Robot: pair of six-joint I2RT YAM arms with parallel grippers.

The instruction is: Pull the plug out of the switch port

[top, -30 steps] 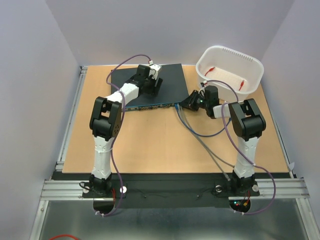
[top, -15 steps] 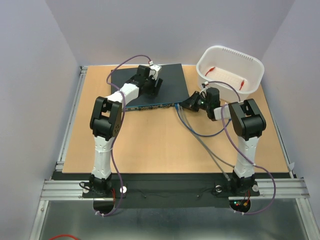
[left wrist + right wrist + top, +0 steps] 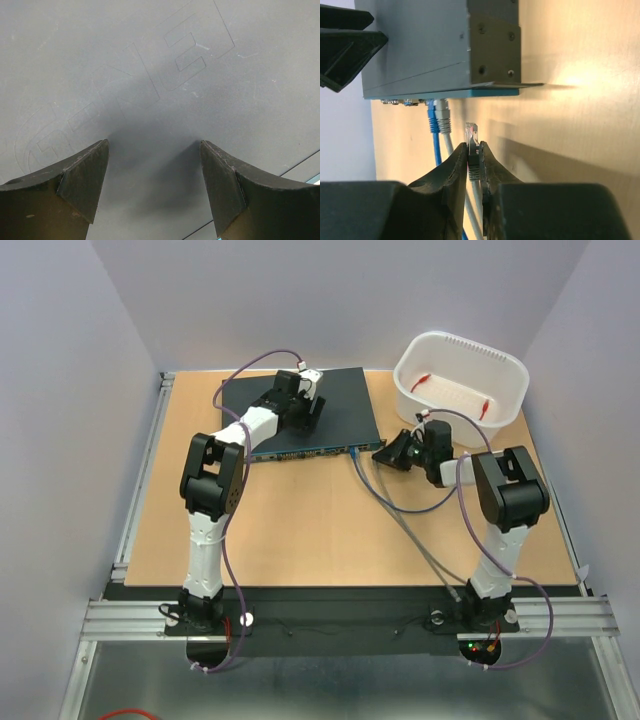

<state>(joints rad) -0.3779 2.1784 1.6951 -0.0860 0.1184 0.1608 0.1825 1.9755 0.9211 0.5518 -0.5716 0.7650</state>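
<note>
Dark blue-grey switch (image 3: 345,405), clear-tipped plug (image 3: 471,133), blue cable (image 3: 434,136), white tub (image 3: 507,368)

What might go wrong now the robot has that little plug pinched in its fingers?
The right gripper pinches the plug just at its tips, so it may slip out. Its cable runs right beside the blue cable and grey cable plugged into the switch; pulling away might snag them.

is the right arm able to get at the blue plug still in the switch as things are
Probably not yet: the right gripper is shut on the freed plug. The blue plug sits close by in the switch with the grey plug between, so letting go first should free the gripper but not the way.
</note>
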